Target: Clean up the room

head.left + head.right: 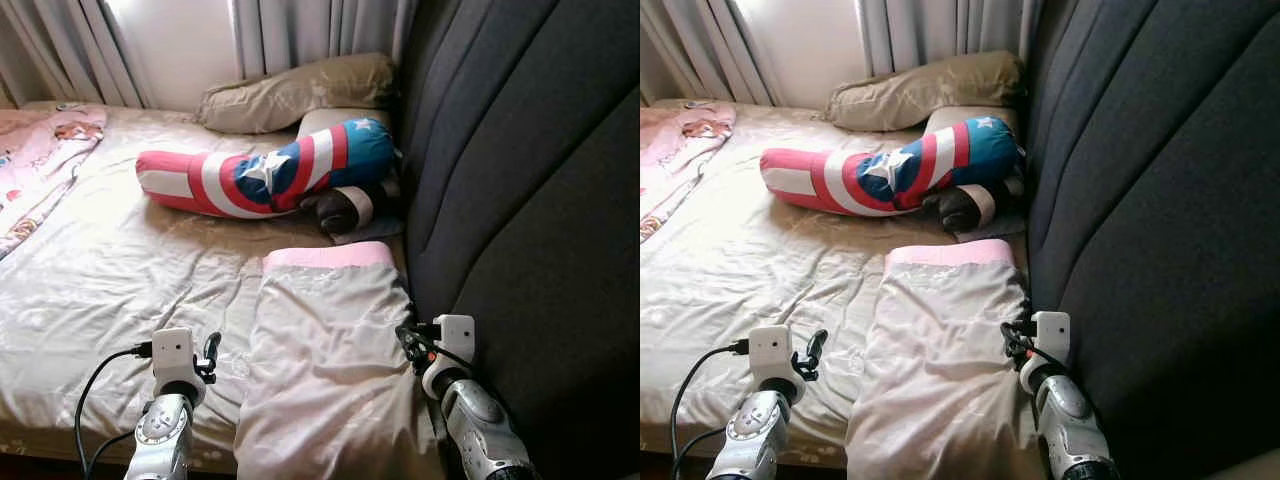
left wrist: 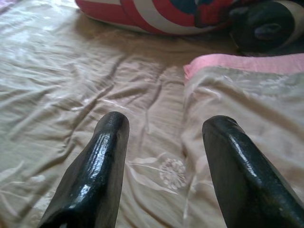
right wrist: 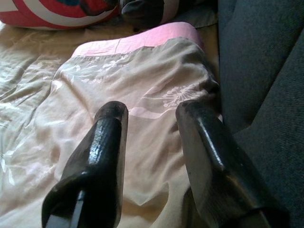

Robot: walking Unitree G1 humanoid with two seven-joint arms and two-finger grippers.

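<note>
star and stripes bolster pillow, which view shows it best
The left eye view: the whole bolster pillow lies across the bed. The right eye view matches it. Both wrist views catch just its lower edge.

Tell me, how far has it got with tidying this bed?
Early, it seems. Done: little that shows. In hand: both open grippers, left gripper and right gripper, flank the beige-cased pillow lying against the dark headboard, gripping nothing. Left: the striped bolster lies askew, a pink blanket is rumpled at the far edge, and the sheet is wrinkled.
</note>
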